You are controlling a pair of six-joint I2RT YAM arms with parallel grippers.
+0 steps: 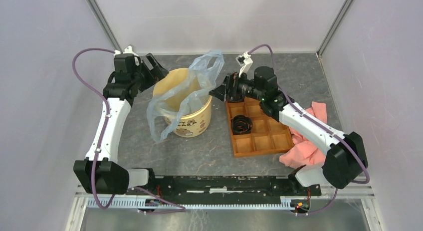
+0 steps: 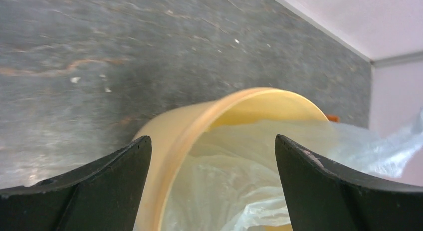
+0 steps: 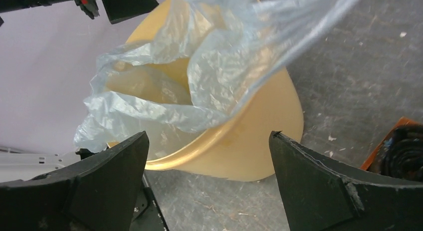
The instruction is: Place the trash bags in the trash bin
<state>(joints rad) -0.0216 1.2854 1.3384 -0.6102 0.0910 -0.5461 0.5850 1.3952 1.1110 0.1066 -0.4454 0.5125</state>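
Top external | one trash bin [image 1: 192, 122], brown lettering unreadable | one trash bag [image 1: 199, 79] draped over its rim | left tool [image 1: 160, 69], right tool [image 1: 218, 89]: both released

The left arm [image 1: 107, 125] and right arm [image 1: 307, 125] are white shells between chunky black joints, a purple cable [image 1: 82, 56] looping along each. The left tool [image 1: 158, 71] and right tool [image 1: 218, 89] carry broad matte-black fingers [image 2: 90, 191]. A green light [image 1: 263, 98] glows on the right wrist.
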